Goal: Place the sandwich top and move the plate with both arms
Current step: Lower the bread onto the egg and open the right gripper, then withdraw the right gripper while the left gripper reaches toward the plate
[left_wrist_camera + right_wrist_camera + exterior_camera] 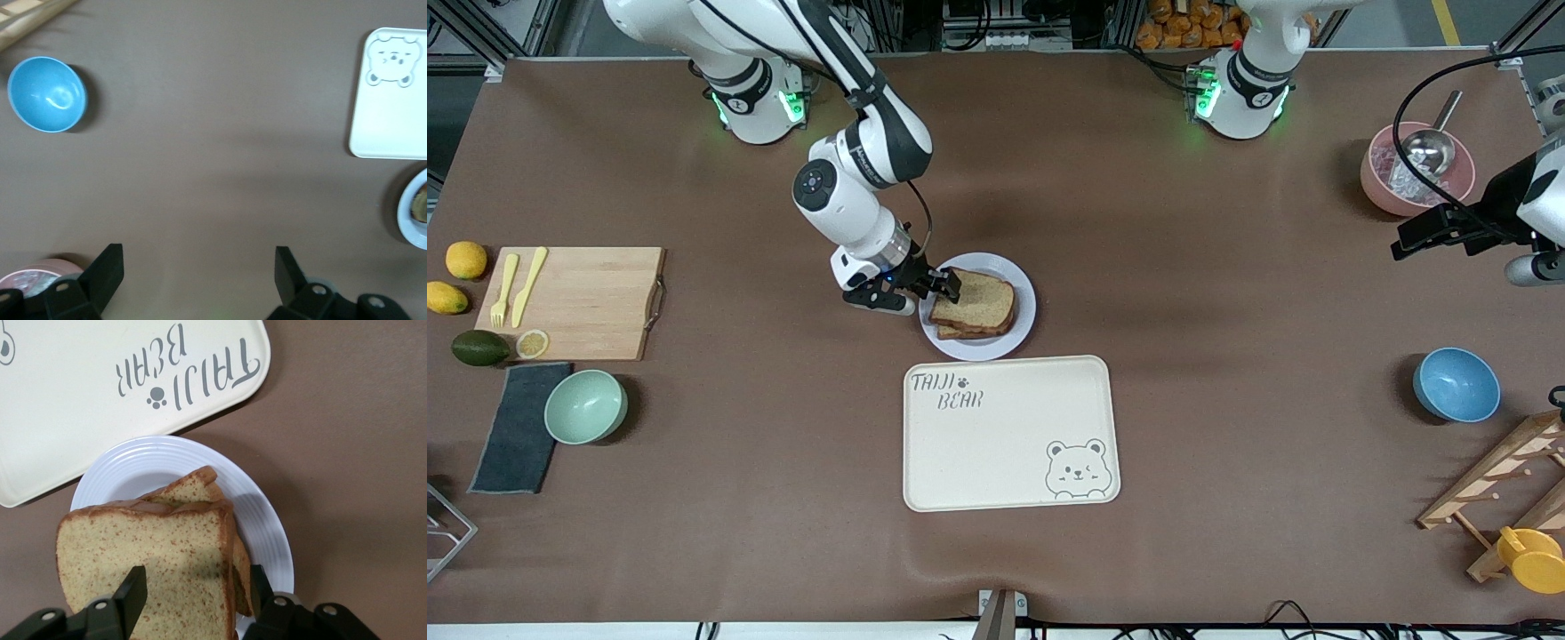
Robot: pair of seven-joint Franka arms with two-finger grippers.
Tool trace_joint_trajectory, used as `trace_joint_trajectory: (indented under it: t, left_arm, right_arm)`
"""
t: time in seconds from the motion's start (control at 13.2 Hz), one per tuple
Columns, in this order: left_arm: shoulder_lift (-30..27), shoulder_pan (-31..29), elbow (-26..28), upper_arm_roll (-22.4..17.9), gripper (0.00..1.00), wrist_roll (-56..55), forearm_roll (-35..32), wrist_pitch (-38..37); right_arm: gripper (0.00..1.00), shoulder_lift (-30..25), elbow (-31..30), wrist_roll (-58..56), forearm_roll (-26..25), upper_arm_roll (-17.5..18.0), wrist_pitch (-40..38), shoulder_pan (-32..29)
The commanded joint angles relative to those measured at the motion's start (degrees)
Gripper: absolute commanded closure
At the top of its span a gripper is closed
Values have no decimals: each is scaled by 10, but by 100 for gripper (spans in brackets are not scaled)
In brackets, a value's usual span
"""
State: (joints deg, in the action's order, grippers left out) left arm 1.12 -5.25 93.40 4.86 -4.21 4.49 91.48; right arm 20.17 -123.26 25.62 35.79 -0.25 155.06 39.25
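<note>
Bread: the sandwich top (976, 299) lies on a lower slice (971, 331) on the plate (1021, 333), which sits beside the tray (1009, 433), farther from the front camera. Right gripper (947, 284) is low at the slice's edge toward the right arm's end. The front view shows its fingers; the right wrist view shows them (132, 592) spread and straddling the top slice (147, 557), not visibly clamping it. Left gripper (1423, 233) waits, fingers (107, 268) apart, holding nothing, over bare table near the pink bowl (1383, 191). Its wrist view and the front view show the blue bowl (47, 94).
</note>
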Motion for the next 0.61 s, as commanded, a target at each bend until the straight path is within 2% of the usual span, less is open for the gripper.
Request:
trace_joint_trajectory:
  t: [0.0, 0.23, 0.53]
  left_arm:
    - [10, -6, -5, 1, 0, 10, 24, 4]
    - [33, -17, -3, 1, 0, 28, 78, 11]
    - [79, -34, 0, 1, 0, 82, 140, 17]
  right_arm:
    - [0, -40, 20, 2, 7, -1, -97, -39]
    - [0, -69, 40, 0, -15, -10, -188, -87]
    - [0, -111, 57, -4, -97, -45, -262, -137]
